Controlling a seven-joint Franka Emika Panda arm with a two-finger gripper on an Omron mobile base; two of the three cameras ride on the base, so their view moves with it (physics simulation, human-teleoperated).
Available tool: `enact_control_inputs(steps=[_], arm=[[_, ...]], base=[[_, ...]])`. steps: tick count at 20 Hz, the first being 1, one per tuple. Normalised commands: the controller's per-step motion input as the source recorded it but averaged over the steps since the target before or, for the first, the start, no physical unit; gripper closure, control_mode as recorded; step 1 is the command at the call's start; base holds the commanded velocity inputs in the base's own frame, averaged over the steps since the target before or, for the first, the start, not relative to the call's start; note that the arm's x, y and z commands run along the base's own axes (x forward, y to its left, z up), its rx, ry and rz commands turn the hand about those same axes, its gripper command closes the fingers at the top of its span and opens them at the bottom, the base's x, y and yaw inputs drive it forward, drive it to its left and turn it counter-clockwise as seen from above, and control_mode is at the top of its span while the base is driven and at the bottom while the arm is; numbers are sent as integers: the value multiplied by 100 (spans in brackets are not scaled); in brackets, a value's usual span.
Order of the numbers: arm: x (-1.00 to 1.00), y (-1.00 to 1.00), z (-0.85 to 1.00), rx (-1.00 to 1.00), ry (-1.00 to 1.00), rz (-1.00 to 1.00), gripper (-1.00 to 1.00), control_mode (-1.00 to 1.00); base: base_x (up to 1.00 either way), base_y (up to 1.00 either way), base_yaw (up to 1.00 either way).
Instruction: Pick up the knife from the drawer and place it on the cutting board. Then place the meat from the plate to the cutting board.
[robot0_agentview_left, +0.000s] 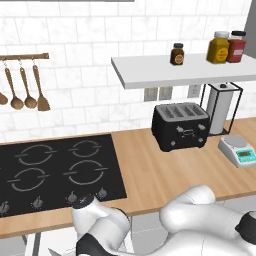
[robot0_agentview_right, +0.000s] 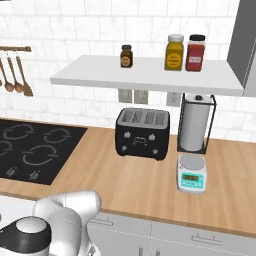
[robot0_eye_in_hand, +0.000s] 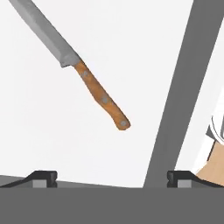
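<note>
Below my pincer (robot0_eye_in_hand: 111, 177), whose jaws are standing fully released and grasping nothing, the knife (robot0_eye_in_hand: 74, 63) is lying flat on the pale floor of the drawer (robot0_eye_in_hand: 52, 144). I am seeing its brown handle pointing toward the fingertips (robot0_eye_in_hand: 41, 177), blade slanting away, well apart from the grey drawer wall.

My pincer (robot0_eye_in_hand: 111, 177) hangs wide over the drawer (robot0_eye_in_hand: 39, 131), whose pale floor carries the knife (robot0_eye_in_hand: 72, 61), lying ahead and slightly left, apart from me.
</note>
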Motion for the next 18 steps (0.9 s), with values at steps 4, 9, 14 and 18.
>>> enact_control_inputs(steps=[4, 9, 14, 18], arm=[[13, -4, -28, 0, 12, 9, -100, -100], [3, 2, -15, 0, 6, 12, -100, -100], [11, 0, -17, -1, 6, 11, -100, -100], [35, 4, -21, -2, 8, 15, -100, -100]], base=[[0, 0, 0], [0, 0, 0], [0, 0, 0], [0, 0, 0]])
